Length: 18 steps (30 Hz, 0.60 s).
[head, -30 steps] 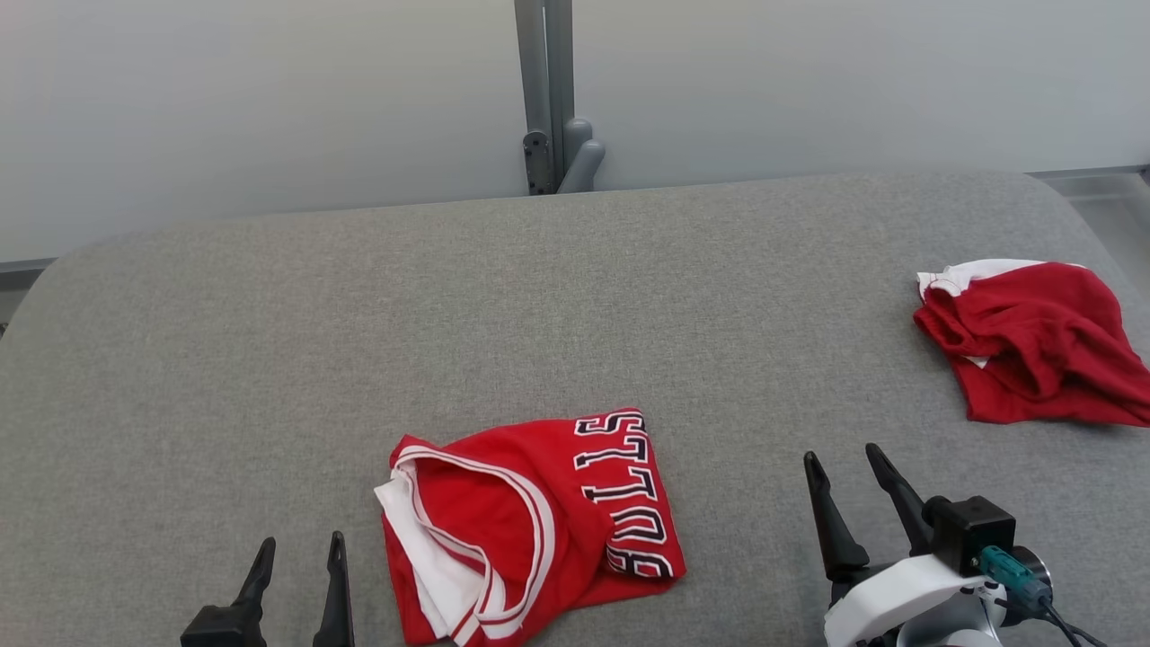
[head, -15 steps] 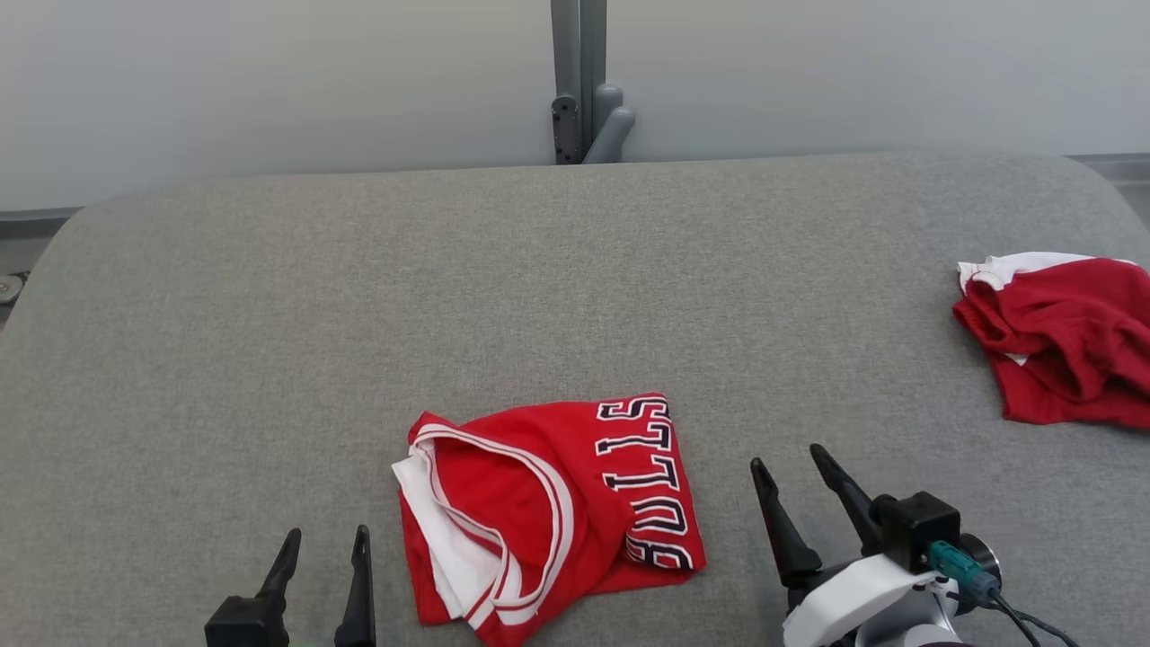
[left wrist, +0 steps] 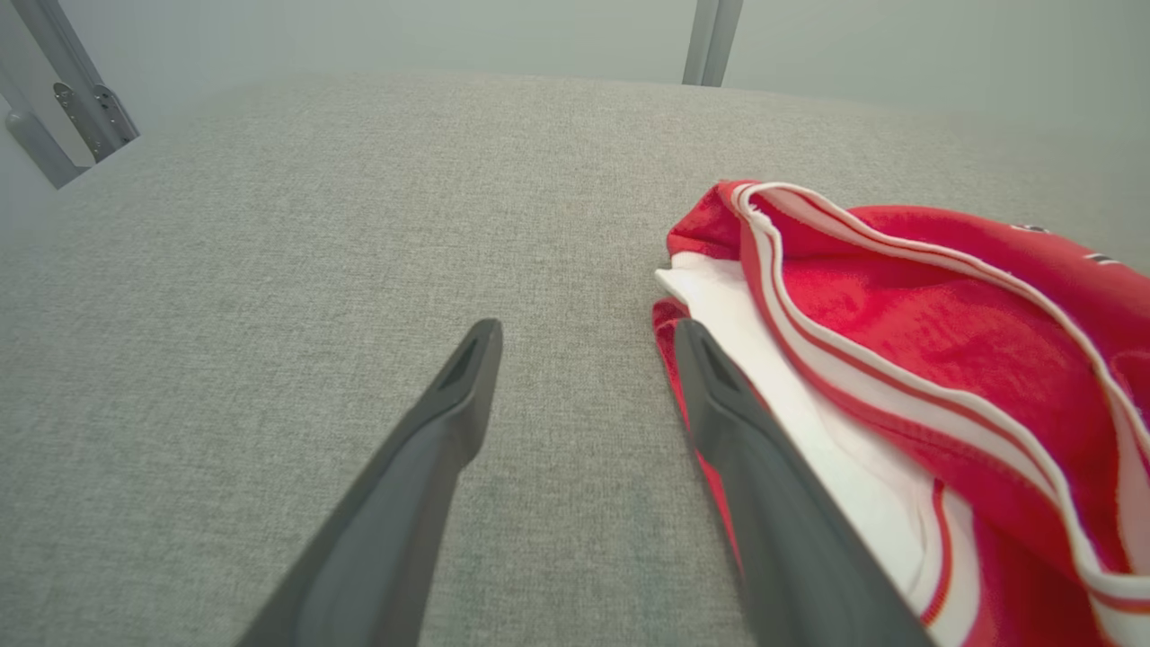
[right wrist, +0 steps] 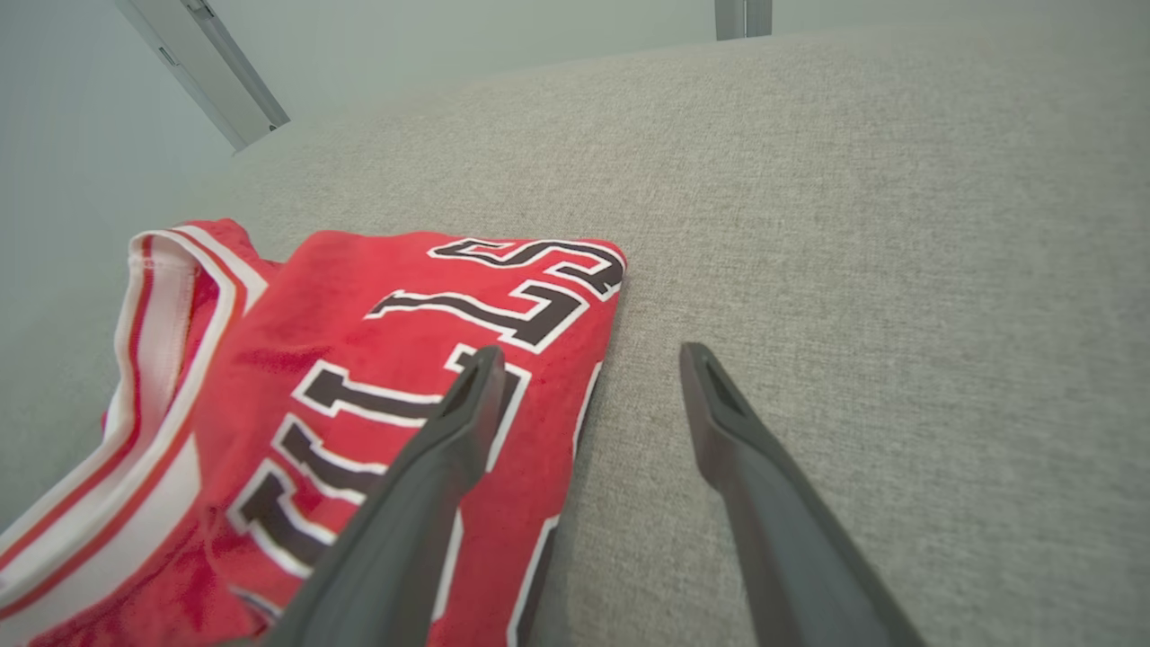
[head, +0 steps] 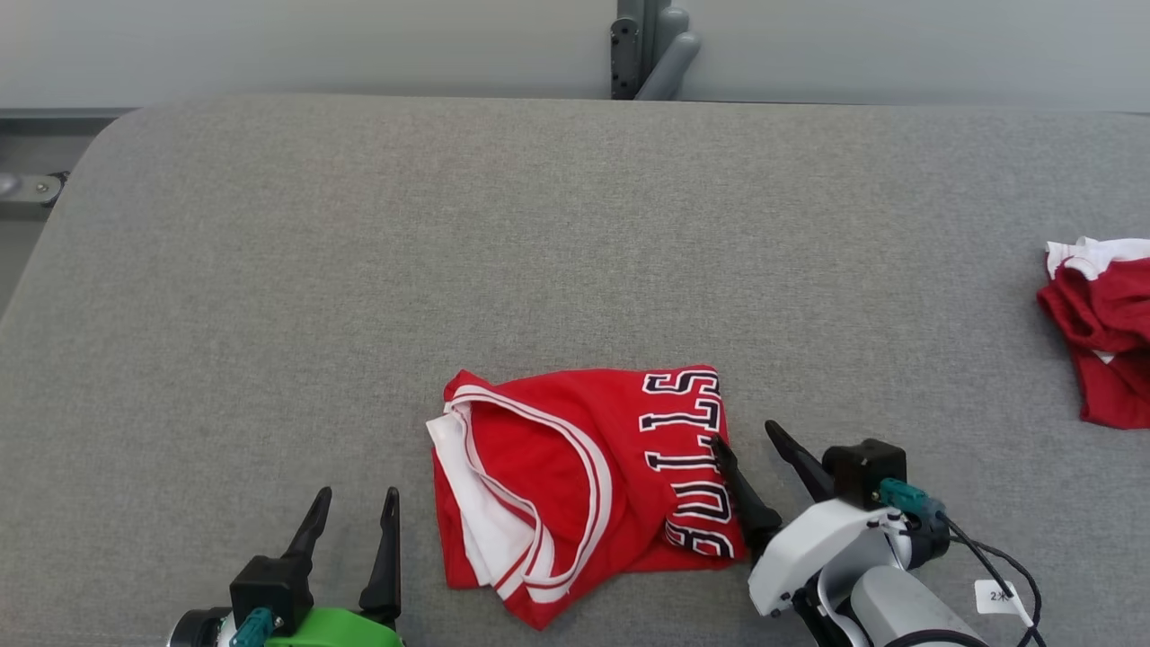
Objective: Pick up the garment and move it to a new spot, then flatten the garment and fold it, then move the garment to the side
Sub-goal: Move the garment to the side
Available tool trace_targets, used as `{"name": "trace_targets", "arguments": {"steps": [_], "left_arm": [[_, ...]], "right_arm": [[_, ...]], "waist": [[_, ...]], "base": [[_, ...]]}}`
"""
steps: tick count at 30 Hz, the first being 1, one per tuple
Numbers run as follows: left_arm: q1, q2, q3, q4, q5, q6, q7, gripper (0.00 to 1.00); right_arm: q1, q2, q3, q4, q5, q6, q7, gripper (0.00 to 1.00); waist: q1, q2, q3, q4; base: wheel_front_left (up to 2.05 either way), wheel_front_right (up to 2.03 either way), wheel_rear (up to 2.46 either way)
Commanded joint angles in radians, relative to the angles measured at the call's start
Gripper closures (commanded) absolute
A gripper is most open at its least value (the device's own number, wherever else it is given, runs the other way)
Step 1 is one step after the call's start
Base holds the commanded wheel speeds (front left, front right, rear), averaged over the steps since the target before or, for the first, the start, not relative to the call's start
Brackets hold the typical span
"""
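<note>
A folded red jersey (head: 584, 485) with white trim and black lettering lies on the grey padded table (head: 359, 270) near its front edge. My left gripper (head: 357, 499) stands open just left of the jersey. In the left wrist view, the gripper (left wrist: 586, 331) has one finger at the white-trimmed edge of the jersey (left wrist: 907, 341). My right gripper (head: 744, 433) is open at the jersey's right edge. In the right wrist view, this gripper (right wrist: 590, 353) has one finger over the lettered edge of the jersey (right wrist: 359, 359) and the other over bare table. Nothing is held.
A second crumpled red and white garment (head: 1101, 350) lies at the table's far right edge. A grey metal post (head: 642, 45) stands behind the table's back edge. The wide grey surface beyond the jersey is bare.
The head camera has tilted down and turned, shifting the whole picture. My right gripper has moved left, from well clear of the jersey to its right edge. The left gripper keeps its distance.
</note>
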Motion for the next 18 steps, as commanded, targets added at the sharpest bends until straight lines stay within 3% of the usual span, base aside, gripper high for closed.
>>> {"name": "trace_targets", "arguments": {"steps": [1, 11, 12, 13, 18], "left_arm": [[-0.021, 0.003, 0.001, 0.002, 0.002, -0.004, 0.001, 0.0], [-0.032, 0.003, -0.007, 0.007, -0.016, -0.006, 0.001, 0.0], [-0.031, 0.003, -0.006, 0.006, -0.017, -0.007, 0.001, 0.0], [-0.03, 0.003, -0.007, 0.006, -0.018, -0.007, 0.001, 0.0], [-0.027, 0.003, -0.006, 0.003, -0.028, -0.006, 0.001, 0.0]], "right_arm": [[-0.029, 0.003, 0.011, 0.029, 0.037, 0.0, -0.002, 0.0], [-0.138, -0.004, 0.142, 0.29, 0.152, -0.001, 0.005, 0.01], [-0.142, -0.003, 0.153, 0.303, 0.158, -0.001, 0.008, 0.73], [-0.146, -0.002, 0.167, 0.313, 0.161, -0.001, 0.008, 1.0], [-0.194, -0.034, 0.135, 0.206, 0.136, -0.001, -0.002, 1.0]], "waist": [[0.0, 0.0, 0.03, 0.033], [0.0, 0.0, 0.047, 0.08], [0.0, 0.0, 0.047, 0.082], [0.0, 0.0, 0.047, 0.083], [0.0, 0.0, 0.044, 0.079]], "base": [[0.0, 0.0, 0.0], [0.0, 0.0, 0.0], [0.0, 0.0, 0.0], [0.0, 0.0, 0.0], [0.0, 0.0, 0.0]]}}
